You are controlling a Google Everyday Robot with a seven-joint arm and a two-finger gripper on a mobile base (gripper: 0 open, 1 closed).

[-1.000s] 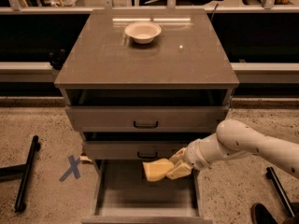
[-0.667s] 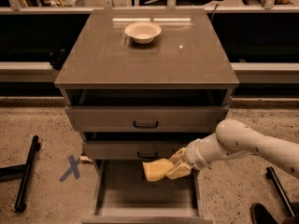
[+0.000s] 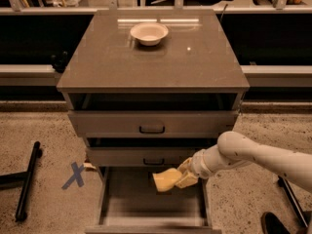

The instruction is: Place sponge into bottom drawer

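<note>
You're in a test lab: tape X on speckled floor, lone cabinet; gripper grips sponge over bottom drawer, rear-right corner.

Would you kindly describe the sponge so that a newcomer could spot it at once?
Find the grey cabinet with a white bowl on top. Above its pulled-out bottom drawer, the gripper holds the sponge. It is the only pale yellow, soft-edged block; the bowl is round and white.
</note>
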